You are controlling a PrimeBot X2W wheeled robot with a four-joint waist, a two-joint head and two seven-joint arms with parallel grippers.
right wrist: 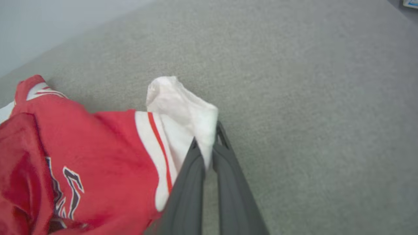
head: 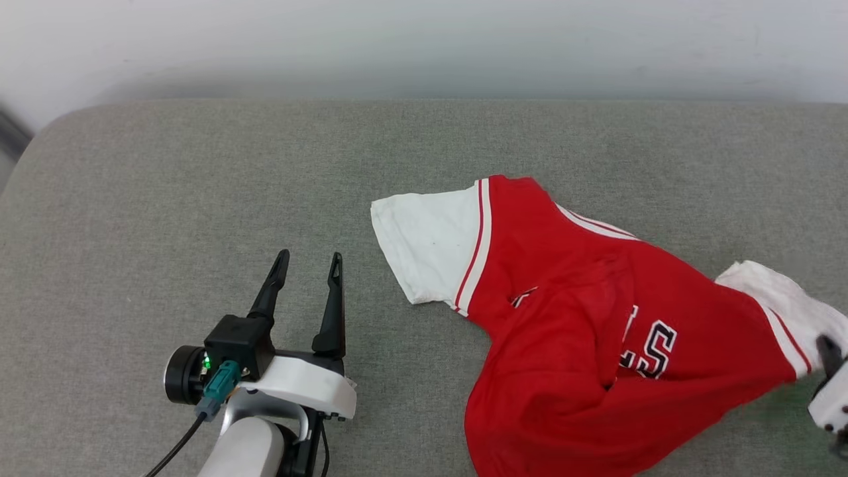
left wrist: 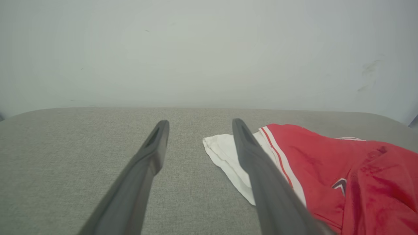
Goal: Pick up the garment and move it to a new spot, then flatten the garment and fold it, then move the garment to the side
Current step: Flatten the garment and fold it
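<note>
The garment (head: 583,318) is a red jersey T-shirt with white sleeves and black white-outlined lettering, lying crumpled at the right of the grey cushioned surface (head: 199,172). One white sleeve (head: 430,242) lies flat toward the middle. My right gripper (right wrist: 206,138) is shut on the other white sleeve (right wrist: 183,104), pinching its cloth between the fingers; in the head view it shows at the right edge (head: 828,351). My left gripper (head: 308,262) stands open over bare surface, left of the flat sleeve, holding nothing. In the left wrist view the garment (left wrist: 343,169) lies right of the gripper (left wrist: 199,125).
A pale wall (head: 424,46) rises behind the surface's far edge. The surface's rounded far-left corner (head: 59,126) shows in the head view. Bare grey fabric stretches left of and beyond the garment.
</note>
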